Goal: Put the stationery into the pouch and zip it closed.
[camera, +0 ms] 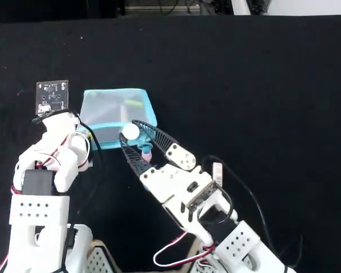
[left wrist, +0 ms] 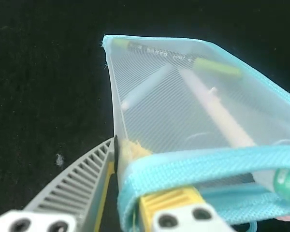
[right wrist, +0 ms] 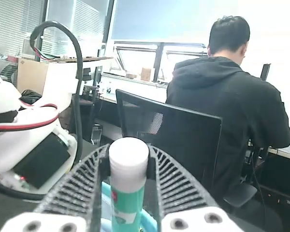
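The translucent light-blue pouch (camera: 115,108) lies on the black table, its open zip edge (left wrist: 208,164) toward the arms. Inside it, the left wrist view shows a white pen (left wrist: 217,113), a pale blue pen (left wrist: 147,87) and a yellow-green marker (left wrist: 217,66). My left gripper (camera: 86,135) (left wrist: 118,154) is shut on the pouch's near left corner. My right gripper (camera: 128,132) (right wrist: 129,166) is shut on a glue stick (right wrist: 128,183) with a white cap (camera: 131,131), held upright at the pouch's mouth. A small pink piece (camera: 146,151) sits just below the cap, between the right fingers.
The small circuit board of my left wrist camera shows off the pouch's far left corner. The left arm's white body (right wrist: 24,140) is close beside the right gripper. Open black tabletop (camera: 256,91) stretches to the right and behind the pouch.
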